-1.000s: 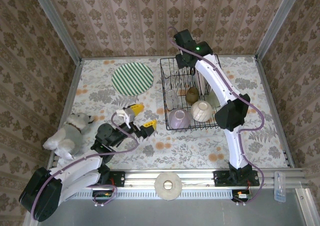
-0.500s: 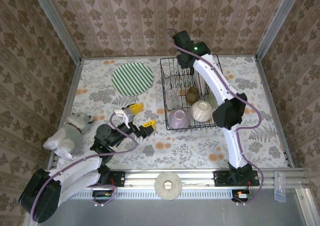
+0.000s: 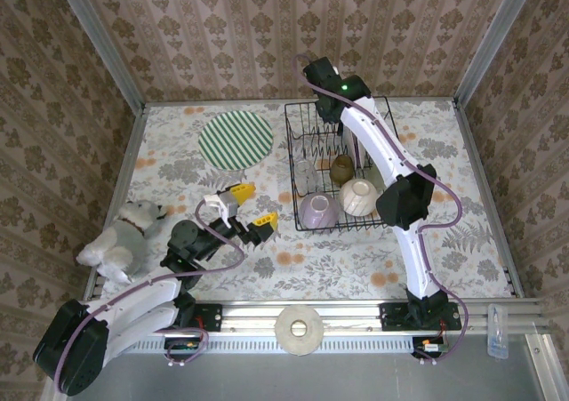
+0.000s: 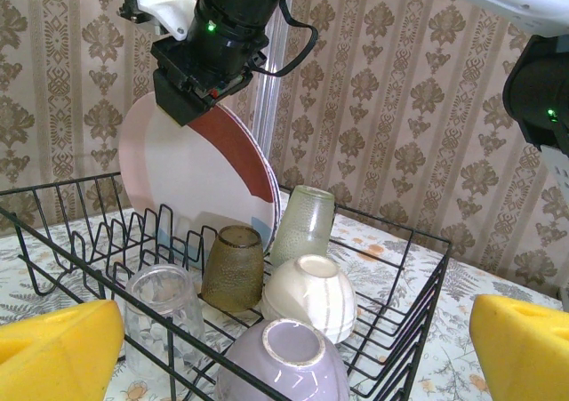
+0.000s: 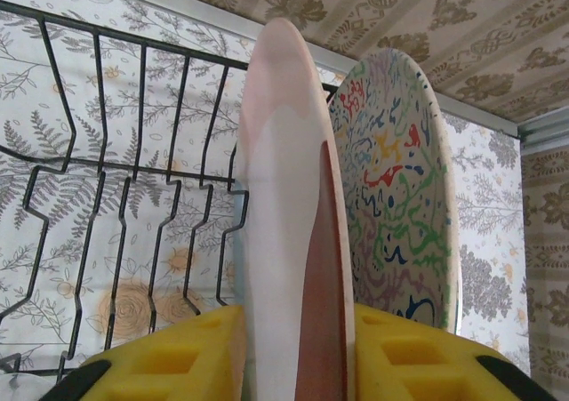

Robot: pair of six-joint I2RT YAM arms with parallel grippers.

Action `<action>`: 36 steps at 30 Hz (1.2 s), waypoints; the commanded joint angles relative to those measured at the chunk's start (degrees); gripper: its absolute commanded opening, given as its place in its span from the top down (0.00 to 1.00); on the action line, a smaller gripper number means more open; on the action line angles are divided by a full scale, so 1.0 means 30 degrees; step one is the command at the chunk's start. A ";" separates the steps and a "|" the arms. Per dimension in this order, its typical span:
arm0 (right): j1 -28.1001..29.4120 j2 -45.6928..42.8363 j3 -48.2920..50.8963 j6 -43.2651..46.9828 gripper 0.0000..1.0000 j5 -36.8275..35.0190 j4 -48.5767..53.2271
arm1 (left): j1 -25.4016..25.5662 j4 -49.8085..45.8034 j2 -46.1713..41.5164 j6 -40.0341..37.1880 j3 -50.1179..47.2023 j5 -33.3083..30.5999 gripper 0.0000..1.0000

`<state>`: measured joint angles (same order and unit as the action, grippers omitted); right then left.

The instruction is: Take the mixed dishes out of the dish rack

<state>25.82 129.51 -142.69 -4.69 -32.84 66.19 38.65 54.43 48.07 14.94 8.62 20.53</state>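
Pink-and-red plate (image 5: 284,241) | pinched between pads of right tool (image 5: 298,365) | in dish rack (image 3: 302,143)

Cups (image 4: 233,266), bowls (image 4: 280,361) crowd dish rack (image 3: 298,152) — plates (image 5: 293,241) seemingly tight.

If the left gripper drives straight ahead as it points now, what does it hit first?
Probably the dish rack's near wire side, then the upturned lilac bowl just behind it. Depth is unclear.
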 commanded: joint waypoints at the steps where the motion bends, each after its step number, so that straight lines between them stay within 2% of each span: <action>1: 0.0093 0.0555 -0.0458 -0.0129 0.71 -0.0829 0.0889 | 0.0154 0.0167 -0.0383 0.0056 -0.0091 -0.0093 0.00; 17: 0.0270 -0.0080 -0.0446 -0.0298 1.00 -0.1340 0.0909 | 0.0172 -0.0039 -0.0513 0.0081 -0.0091 -0.0334 0.00; 36: 0.0771 -0.1885 -0.0445 0.0508 1.00 -0.3888 -0.0152 | 0.0156 -0.0219 -0.0674 0.0125 -0.0113 -0.0487 0.00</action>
<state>28.14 128.57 -142.78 -5.72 -38.26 66.30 38.68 53.15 47.07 14.96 8.62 19.49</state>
